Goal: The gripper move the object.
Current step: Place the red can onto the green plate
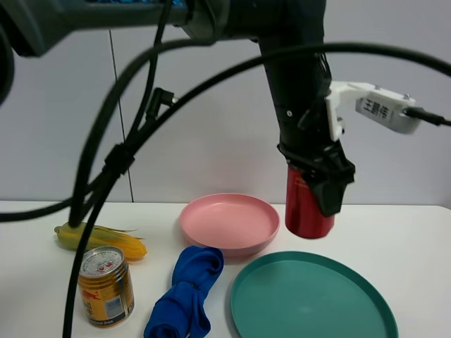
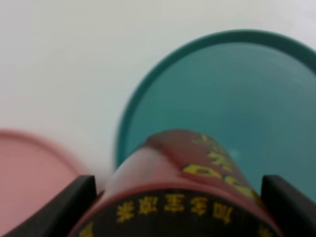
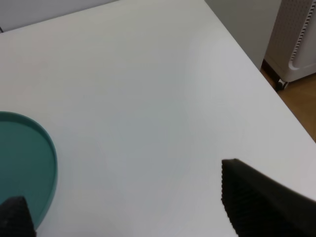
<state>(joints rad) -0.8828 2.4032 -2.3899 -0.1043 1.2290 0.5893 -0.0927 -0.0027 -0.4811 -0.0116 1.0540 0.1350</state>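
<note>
Red can (image 1: 308, 211) was pinched near its top between the jaws of the left gripper (image 1: 320, 176), upright or nearly so, beside the pink plate (image 1: 229, 222) and near the teal plate (image 1: 310, 299). Its base hung well clear of the white table (image 1: 416, 239). Pickup was judged complete; transfer and set-down remained. The right gripper (image 3: 123, 192) stood spread, holding nothing, over bare table beside the teal plate.
</note>
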